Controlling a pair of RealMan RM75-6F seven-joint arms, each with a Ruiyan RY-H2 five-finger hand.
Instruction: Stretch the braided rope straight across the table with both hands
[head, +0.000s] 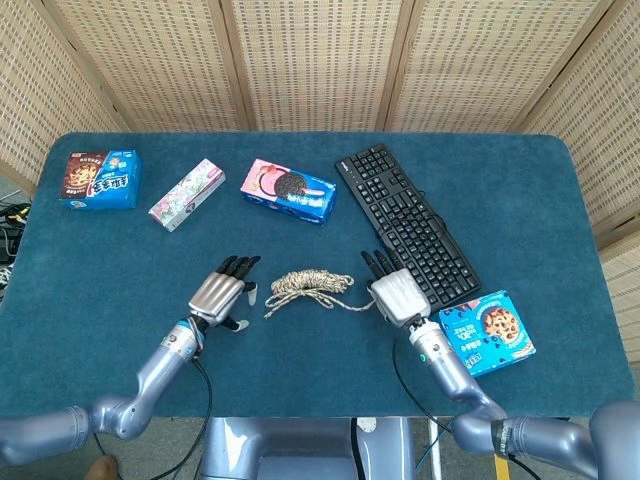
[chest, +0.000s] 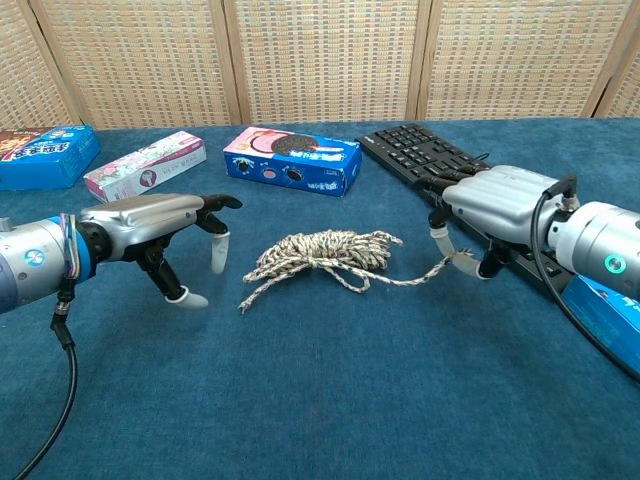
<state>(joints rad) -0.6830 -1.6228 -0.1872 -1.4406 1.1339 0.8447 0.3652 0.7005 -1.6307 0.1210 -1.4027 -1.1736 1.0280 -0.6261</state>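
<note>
While R hand (chest: 487, 215) pinches one rope end (chest: 455, 262) beside the keyboard (head: 405, 223), L hand (chest: 160, 230) hovers, fingers apart, holding nothing, just left of the bunched braided rope (chest: 322, 254) mid-table. Step: getting the second grip. Next, prob.: L takes the loose tail (chest: 256, 291), then hands draw apart.

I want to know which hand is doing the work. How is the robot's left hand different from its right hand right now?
The right hand pinches one end of the braided rope; the left hand holds nothing, fingers apart.
The right hand sits beside the keyboard; the left hand hovers on the other side of the rope pile, near its loose end, not touching it.
Both are silver with dark fingers, palms down over the blue table.
</note>
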